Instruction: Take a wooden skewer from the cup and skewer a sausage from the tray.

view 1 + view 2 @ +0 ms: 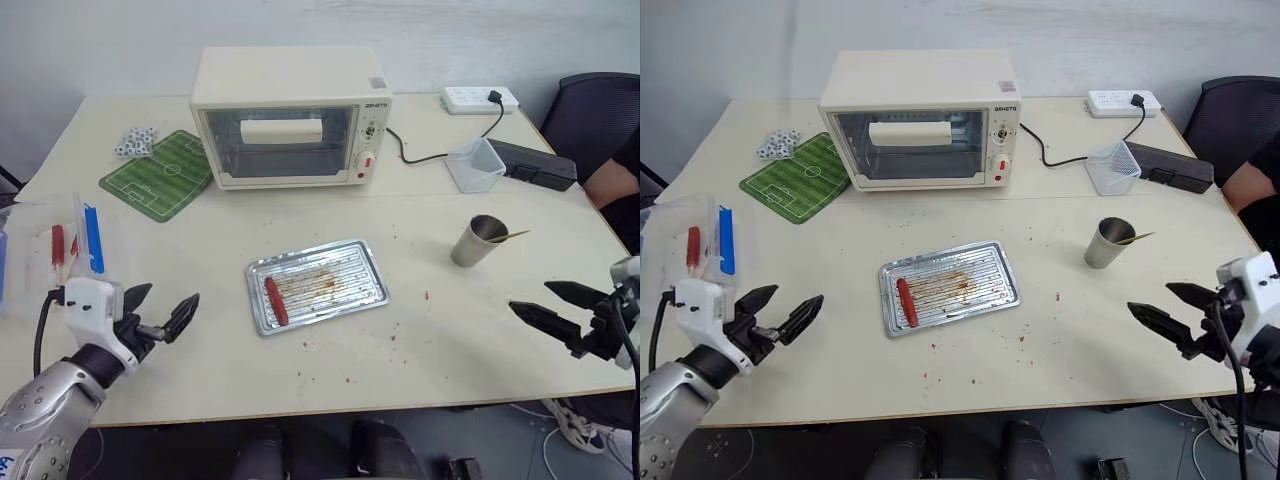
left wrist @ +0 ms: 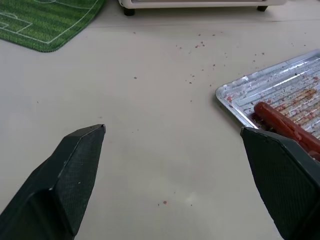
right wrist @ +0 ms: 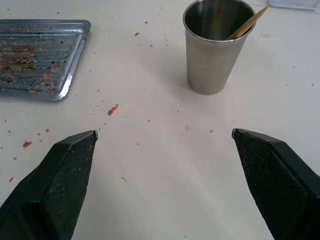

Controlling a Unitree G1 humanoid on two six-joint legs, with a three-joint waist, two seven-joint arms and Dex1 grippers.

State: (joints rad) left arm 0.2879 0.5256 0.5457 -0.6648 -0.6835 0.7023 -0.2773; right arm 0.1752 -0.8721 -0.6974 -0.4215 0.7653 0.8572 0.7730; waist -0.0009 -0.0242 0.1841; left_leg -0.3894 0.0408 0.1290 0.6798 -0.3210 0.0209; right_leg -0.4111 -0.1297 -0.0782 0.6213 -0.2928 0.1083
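Observation:
A silvery ribbed tray (image 1: 355, 262) with sauce stains lies mid-table, and one red sausage (image 1: 275, 300) rests at its left end. To the right stands a grey steel cup (image 1: 479, 241) with a pale wooden skewer (image 1: 509, 237) leaning out of it. My left gripper (image 1: 164, 312) hovers open near the front left of the table, left of the tray. Open as well, my right gripper (image 1: 546, 305) hangs at the front right, nearer than the cup. In the wrist views the sausage (image 2: 282, 125) and the cup (image 3: 215, 47) lie ahead of the fingers.
A cream toaster oven (image 1: 290, 115) stands at the back centre, a green football-pitch mat (image 1: 160, 174) to its left. A clear plastic tub (image 1: 475, 165), a power strip (image 1: 480, 98) and a dark case (image 1: 535, 162) sit back right. A clear box with red-tipped sticks (image 1: 60, 250) is at the left edge.

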